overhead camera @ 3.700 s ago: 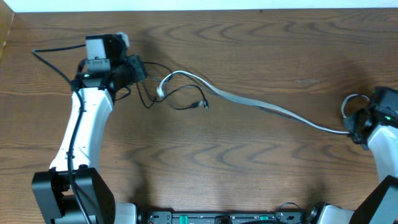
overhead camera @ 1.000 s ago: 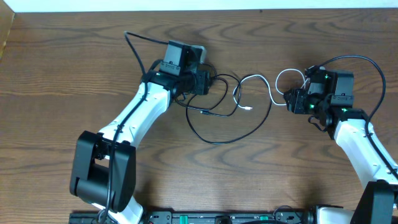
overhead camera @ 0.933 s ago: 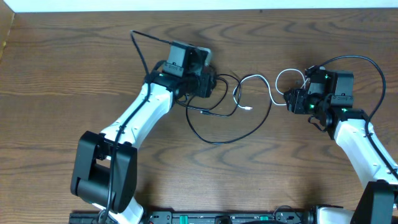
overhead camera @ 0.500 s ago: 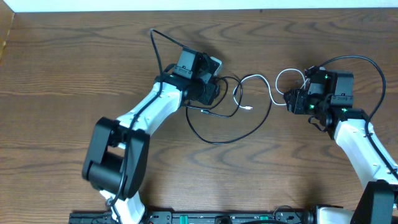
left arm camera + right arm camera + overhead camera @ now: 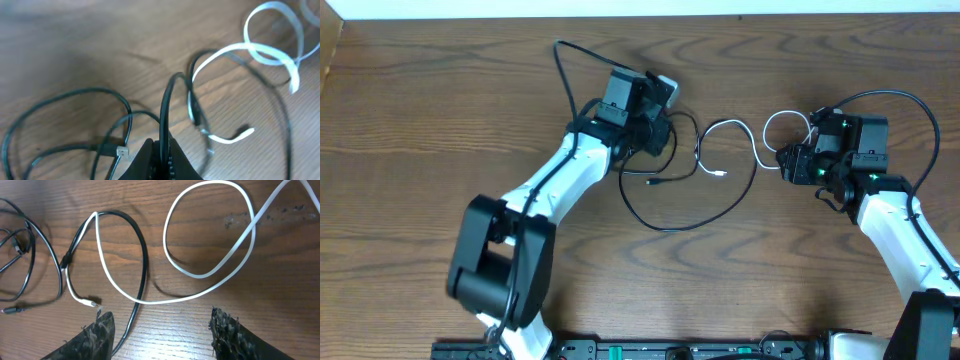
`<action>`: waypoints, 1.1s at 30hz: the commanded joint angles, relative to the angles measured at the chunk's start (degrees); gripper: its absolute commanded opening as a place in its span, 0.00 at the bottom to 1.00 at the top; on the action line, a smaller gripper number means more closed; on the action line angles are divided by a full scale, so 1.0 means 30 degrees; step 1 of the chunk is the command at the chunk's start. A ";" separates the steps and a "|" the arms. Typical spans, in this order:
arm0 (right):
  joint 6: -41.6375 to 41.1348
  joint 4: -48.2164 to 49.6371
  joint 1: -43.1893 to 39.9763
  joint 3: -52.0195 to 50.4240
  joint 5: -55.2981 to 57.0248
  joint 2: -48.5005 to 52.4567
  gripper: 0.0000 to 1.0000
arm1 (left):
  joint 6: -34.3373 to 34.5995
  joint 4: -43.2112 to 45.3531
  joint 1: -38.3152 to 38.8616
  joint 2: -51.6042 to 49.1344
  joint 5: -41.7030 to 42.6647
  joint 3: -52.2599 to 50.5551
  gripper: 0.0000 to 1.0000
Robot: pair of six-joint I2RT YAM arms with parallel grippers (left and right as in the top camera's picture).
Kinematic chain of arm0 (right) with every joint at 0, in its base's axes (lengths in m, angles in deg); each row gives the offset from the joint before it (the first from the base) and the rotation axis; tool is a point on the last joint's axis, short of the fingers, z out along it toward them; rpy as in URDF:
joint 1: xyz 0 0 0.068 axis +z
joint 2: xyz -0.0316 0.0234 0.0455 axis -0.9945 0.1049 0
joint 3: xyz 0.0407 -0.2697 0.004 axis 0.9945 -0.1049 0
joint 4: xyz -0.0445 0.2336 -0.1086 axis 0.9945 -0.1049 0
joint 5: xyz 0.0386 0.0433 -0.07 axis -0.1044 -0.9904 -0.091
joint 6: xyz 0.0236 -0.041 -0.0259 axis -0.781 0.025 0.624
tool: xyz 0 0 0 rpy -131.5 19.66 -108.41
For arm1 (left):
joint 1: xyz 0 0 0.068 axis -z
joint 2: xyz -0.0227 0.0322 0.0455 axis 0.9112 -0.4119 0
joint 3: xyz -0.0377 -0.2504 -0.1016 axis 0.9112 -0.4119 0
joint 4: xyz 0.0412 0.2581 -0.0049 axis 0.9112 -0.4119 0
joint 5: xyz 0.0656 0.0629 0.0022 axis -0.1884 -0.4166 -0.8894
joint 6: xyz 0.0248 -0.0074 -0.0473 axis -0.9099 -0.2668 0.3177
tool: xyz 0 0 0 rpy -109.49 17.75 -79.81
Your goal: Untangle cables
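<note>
- Left arm (image 5: 555, 180): reaches diagonally from the lower left across the worktop (image 5: 420, 90) toward top centre, wrist tipped down over the tangle.
- Left pincer (image 5: 162, 150): clenched on the black cable (image 5: 164, 107). The strand runs straight out from between the closed tips.
- Right arm (image 5: 895, 225): comes up from the lower right, elbow bent, wrist pointing left.
- Right pincer (image 5: 159, 322): jaws apart, grasping nothing. The white cable (image 5: 200, 275) lies on the wood just ahead of its tips, and I see no contact.
- Black cable: mid-worktop, with a wide loop sagging toward my side below the left pincer.
- White cable: between the two pincers in S-curves, with a small loop near the right pincer. It crosses the black cable twice.
</note>
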 commanded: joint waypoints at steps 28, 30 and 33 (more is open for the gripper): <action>-0.0080 -0.0080 0.0029 0.0051 0.0087 -0.0080 0.57 | 0.8306 0.1552 -1.6830 1.0542 -0.0073 0.0219 0.07; -0.0087 -0.0080 0.0029 0.0051 0.0087 -0.0080 0.57 | 0.8306 0.0903 -1.7806 1.0061 -0.0073 0.0219 0.07; -0.0087 -0.0095 0.0029 0.0051 0.0080 -0.0080 0.57 | 0.8306 -0.0153 -1.8418 0.8786 -0.0073 0.0219 0.07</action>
